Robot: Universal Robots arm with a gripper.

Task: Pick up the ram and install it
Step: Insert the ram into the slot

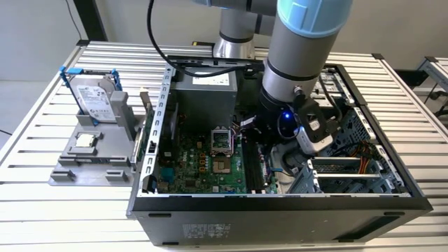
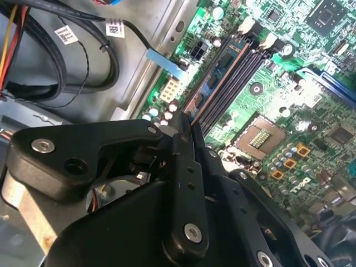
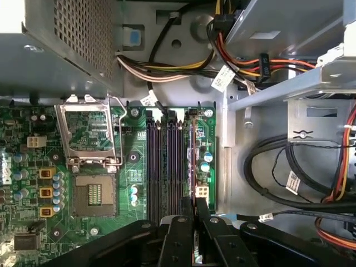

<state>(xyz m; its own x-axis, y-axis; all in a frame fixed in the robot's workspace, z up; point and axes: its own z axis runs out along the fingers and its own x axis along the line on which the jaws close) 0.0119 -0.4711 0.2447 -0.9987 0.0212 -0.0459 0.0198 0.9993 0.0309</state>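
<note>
Exterior view: slatted alu table (image 1: 420,231), pale silver, evenly lit, shows around the case. Plain light-grey wall (image 1: 35,31) at 10 o'clock, w/ dark upright post (image 1: 91,18) at 11. Grey floor (image 1: 8,105) at 9. 2nd slatted bench (image 1: 437,68) at 3.

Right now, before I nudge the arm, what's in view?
table: one, slatted metal
case: one, black, on the table
motherboard: one, green, inside the case
memory slots: at least two, black, on the motherboard
ram: one, dark, edge-on beside the memory slots, in the gripper
processor socket: one, silver, on the motherboard
cables: several, yellow, red, black, inside the case
power supply: one, grey, case's far end
fixture: one, grey, exterior view's left of the case
hard drive: one, silver, blue frame, in the fixture
arm: one, grey and blue, reaching into case
gripper: one, black, shut on the ram
</note>
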